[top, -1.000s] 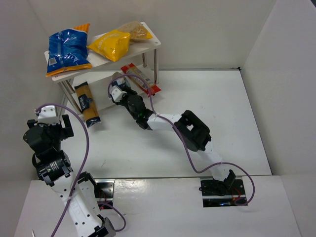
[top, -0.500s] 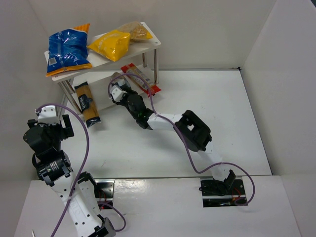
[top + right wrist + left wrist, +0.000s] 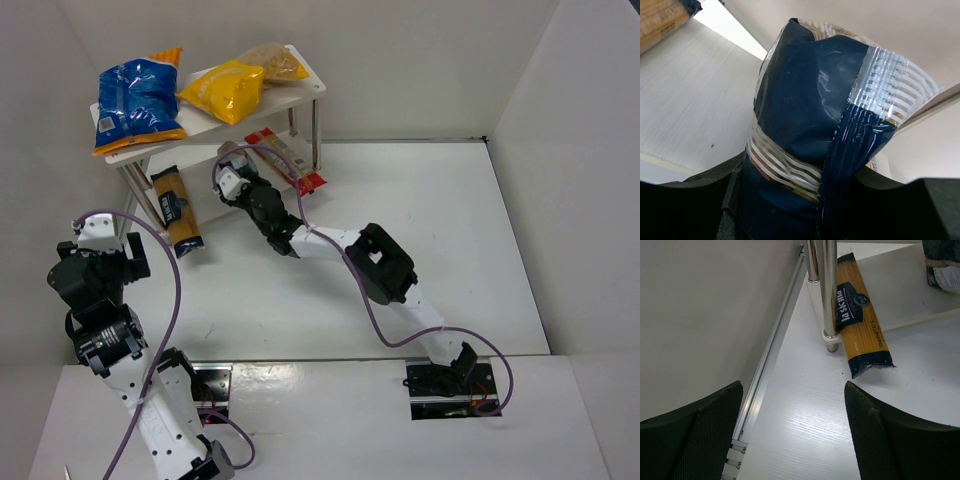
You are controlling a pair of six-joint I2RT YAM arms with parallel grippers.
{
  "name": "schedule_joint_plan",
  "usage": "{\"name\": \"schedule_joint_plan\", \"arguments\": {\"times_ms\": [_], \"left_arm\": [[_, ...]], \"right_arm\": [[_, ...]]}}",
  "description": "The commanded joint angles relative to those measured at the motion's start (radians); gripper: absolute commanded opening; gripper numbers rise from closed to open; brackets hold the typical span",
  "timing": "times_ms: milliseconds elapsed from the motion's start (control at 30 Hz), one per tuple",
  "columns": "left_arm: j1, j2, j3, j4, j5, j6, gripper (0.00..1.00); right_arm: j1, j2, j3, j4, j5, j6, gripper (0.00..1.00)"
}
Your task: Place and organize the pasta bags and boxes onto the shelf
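Right wrist view | clenched in right gripper (image 3: pixel 231 182): clear pasta bag with dark blue label (image 3: pixel 810 125) | stowing on lower board of white two-tier shelf (image 3: pixel 304 90) | next, probably: lower, release

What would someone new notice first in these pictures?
The right claw, at the lower tier of the shelf, grips a dark blue striped bag filling its wrist view. A big blue bag and a yellow bag lie on the top board; a long orange packet lies below, at left.
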Motion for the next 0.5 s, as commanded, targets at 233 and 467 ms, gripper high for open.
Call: {"name": "schedule_joint_plan", "arguments": {"times_ms": [233, 467], "left_arm": [[0.008, 0.0, -0.002, 0.02, 0.021, 0.019, 0.88], [0.008, 0.0, -0.002, 0.02, 0.03, 0.019, 0.88]], "right_arm": [[0.03, 0.06, 0.126, -0.19, -0.016, 0.09, 0.57], [0.03, -0.005, 0.063, -0.295, -0.029, 0.124, 0.76]]}}
